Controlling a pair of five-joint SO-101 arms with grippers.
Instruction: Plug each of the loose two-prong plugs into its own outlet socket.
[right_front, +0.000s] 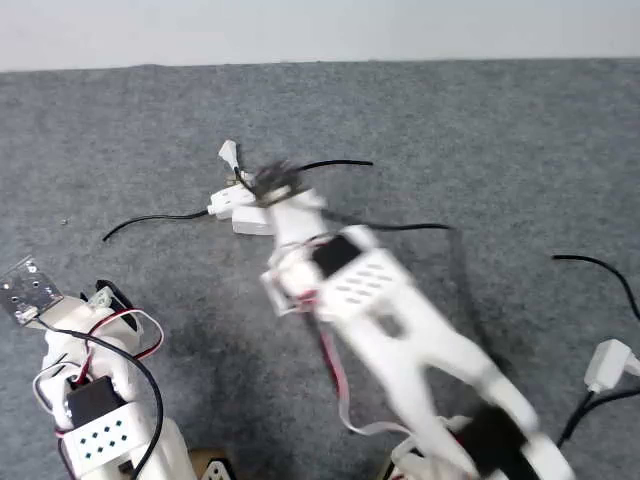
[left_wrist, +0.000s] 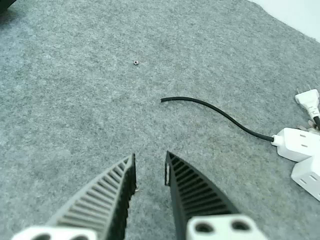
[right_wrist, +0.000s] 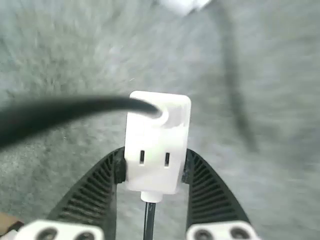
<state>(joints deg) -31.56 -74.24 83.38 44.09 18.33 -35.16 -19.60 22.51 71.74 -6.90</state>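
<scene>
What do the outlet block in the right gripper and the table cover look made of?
Outlet block: likely moulded plastic, white and smooth, with a slight sheen and rounded edges. Table cover: seemingly felt or short-pile carpet, grey and matte, with a mottled fibrous texture.

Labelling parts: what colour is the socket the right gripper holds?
White socket, clearest in right wrist view.

Soft, even light from overhead keeps the grey surface (right_front: 520, 130) bright. In the high view the right arm (right_front: 400, 320) is smeared with blur and lays dim, soft-edged shadows beside it. In the right wrist view the outlet block (right_wrist: 157, 145) is crisp, while the black cable (right_wrist: 60, 112) and the surface behind are streaked. The left pincer (left_wrist: 150, 156) shows sharp, with a faint shadow beneath its tips.
</scene>
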